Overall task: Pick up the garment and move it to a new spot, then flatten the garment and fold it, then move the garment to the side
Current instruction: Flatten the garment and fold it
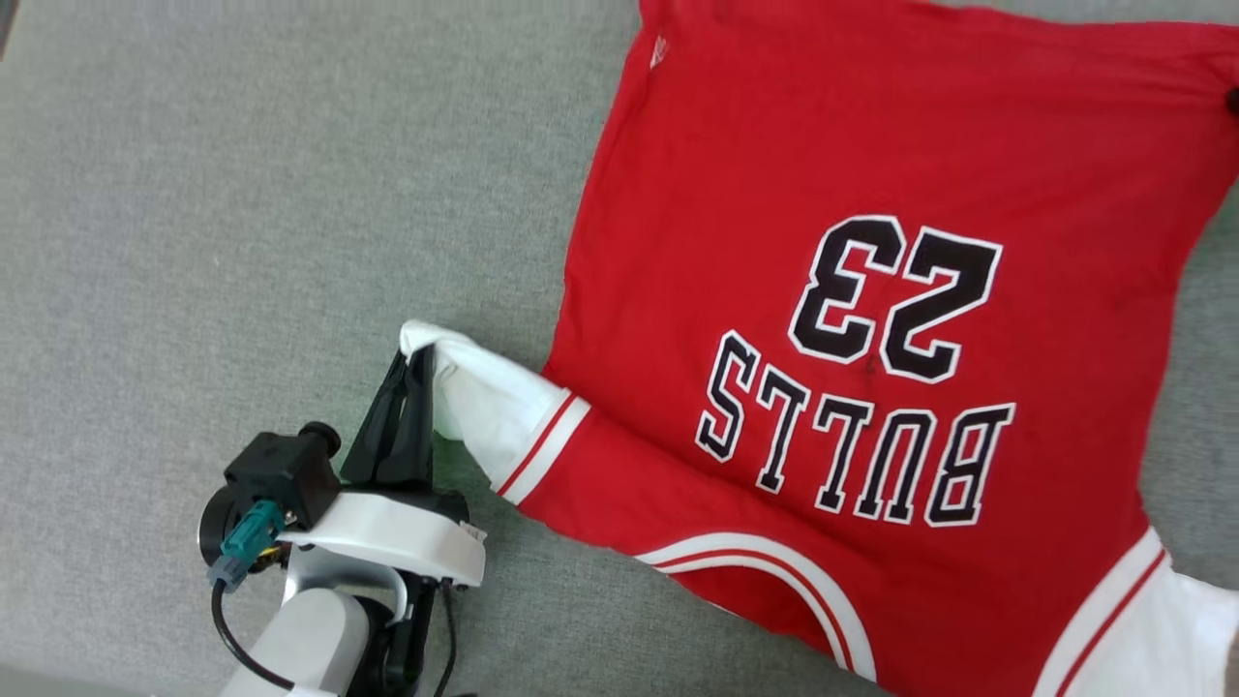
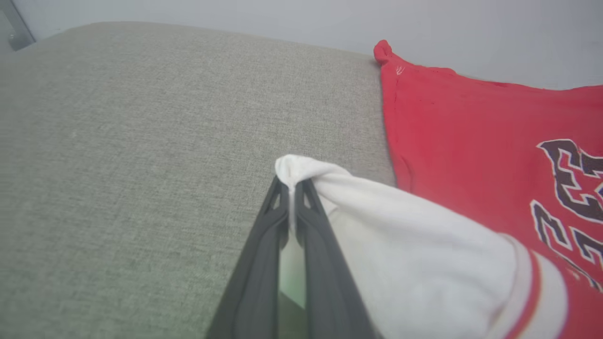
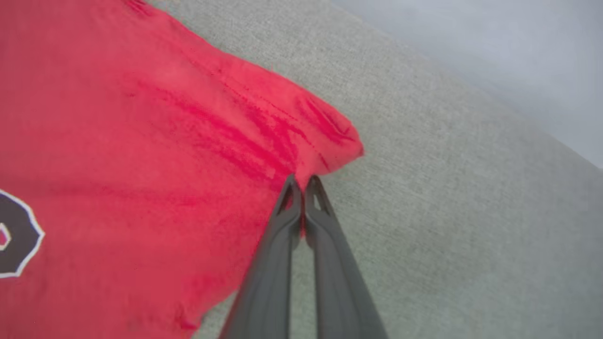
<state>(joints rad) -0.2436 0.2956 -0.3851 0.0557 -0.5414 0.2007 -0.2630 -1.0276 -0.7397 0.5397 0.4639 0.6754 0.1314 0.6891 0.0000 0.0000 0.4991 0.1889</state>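
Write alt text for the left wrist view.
The left jaws are shut on the end of the white sleeve of a red T-shirt. The shirt lies at right on a grey cloth surface, part of its dark print showing.

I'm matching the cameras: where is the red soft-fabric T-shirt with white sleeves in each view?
Head view: red soft-fabric T-shirt, right half, left claw shut on its white sleeve.
Left wrist view: T-shirt, right side.
Right wrist view: T-shirt, left side.
Shared landmark: grey woven surface.
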